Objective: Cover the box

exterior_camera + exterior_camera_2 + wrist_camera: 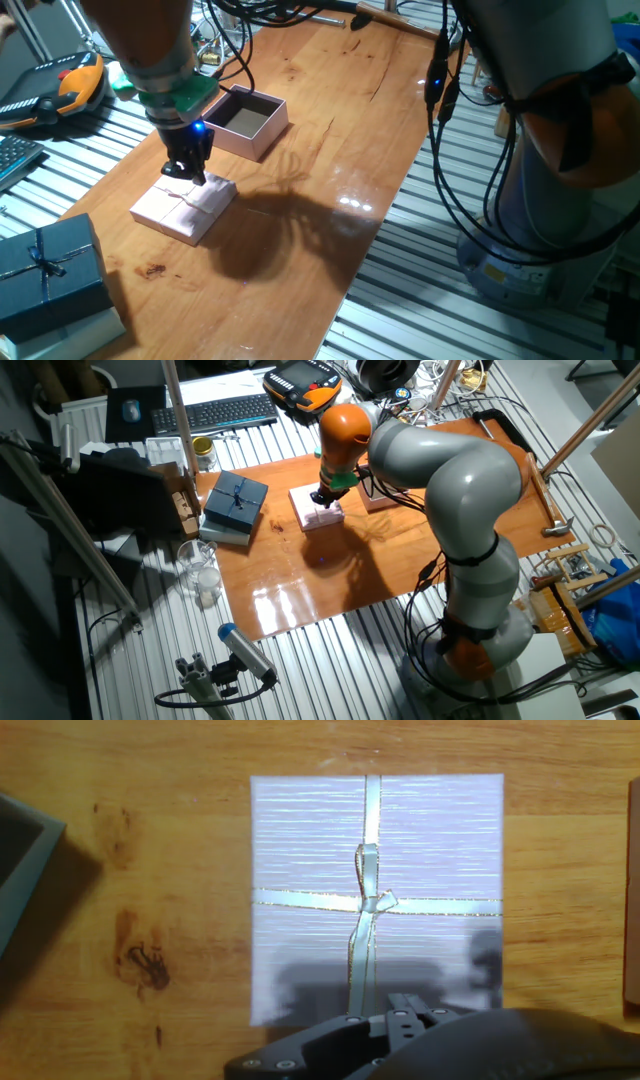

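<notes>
We see a wooden table point(330, 130) that fills most of one fixed view, with metal slats around it. The big grey and orange arm point(440, 470) bends over the table from the 3 o'clock side in the other fixed view, and its wrist points down at the middle of the table.

At 8 o'clock in one fixed view a dark blue box point(45, 265) with a ribbon stands at the table corner, well apart from the other things. In the other fixed view we find the same blue box point(236, 500) at 9 o'clock from the wrist.

The box point(248, 120) is open, pale pink outside and brownish inside. It stands on the table at 1 o'clock from the gripper, near it but not touching. In the other fixed view the arm hides part of it.

The flat pink lid point(185, 208) lies on the wood just at 7 o'clock from the box, apart from it. In the hand view the lid point(430, 840) shows a thin ribbon cross point(366, 900) with a small knot near its middle.

The gripper point(187, 172) hangs right over the far edge of the lid, fingertips at or just above its top. The fingers are pressed together, though the hand view shows only the dark body at 6 o'clock.
</notes>
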Robot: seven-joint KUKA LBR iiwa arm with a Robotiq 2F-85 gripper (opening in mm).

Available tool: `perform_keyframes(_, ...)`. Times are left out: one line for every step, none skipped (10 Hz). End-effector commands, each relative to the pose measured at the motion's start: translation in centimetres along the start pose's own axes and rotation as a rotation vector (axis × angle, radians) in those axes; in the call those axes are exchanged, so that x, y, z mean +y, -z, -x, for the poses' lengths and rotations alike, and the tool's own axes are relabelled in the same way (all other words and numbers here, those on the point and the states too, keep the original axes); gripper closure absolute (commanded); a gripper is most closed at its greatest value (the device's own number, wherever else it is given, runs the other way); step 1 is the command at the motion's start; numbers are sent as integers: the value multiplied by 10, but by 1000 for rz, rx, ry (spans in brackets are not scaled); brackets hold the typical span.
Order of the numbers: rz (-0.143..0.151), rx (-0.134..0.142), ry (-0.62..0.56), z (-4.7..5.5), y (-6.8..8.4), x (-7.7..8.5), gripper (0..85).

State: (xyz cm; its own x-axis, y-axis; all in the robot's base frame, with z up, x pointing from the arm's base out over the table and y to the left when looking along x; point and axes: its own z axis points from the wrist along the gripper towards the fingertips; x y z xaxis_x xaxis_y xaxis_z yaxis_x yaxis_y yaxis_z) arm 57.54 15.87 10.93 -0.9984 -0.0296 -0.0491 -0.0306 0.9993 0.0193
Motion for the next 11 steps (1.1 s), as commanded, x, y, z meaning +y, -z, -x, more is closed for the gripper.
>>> perform_keyframes(37, -62, -2, 0, 0, 0, 850)
perform_keyframes(27, -77, 3, 0, 0, 0, 850)
perform_keyframes(8, -64, 4, 0, 0, 0, 850)
perform_keyframes(-5, -56, 4, 0, 0, 0, 850)
perform_keyframes(-5, -36, 1, 0, 0, 1, 850)
perform_keyframes(-6, -24, 1, 1, -3, 2, 850)
perform_keyframes(-6, -21, -2, 3, -6, 5, 850)
perform_keyframes(-4, -21, -7, 5, -10, 8, 850)
perform_keyframes(0, -18, -9, 7, -13, 8, 850)
perform_keyframes(8, -16, -11, 9, -15, 8, 850)
perform_keyframes(10, -13, -11, 12, -18, 8, 850)
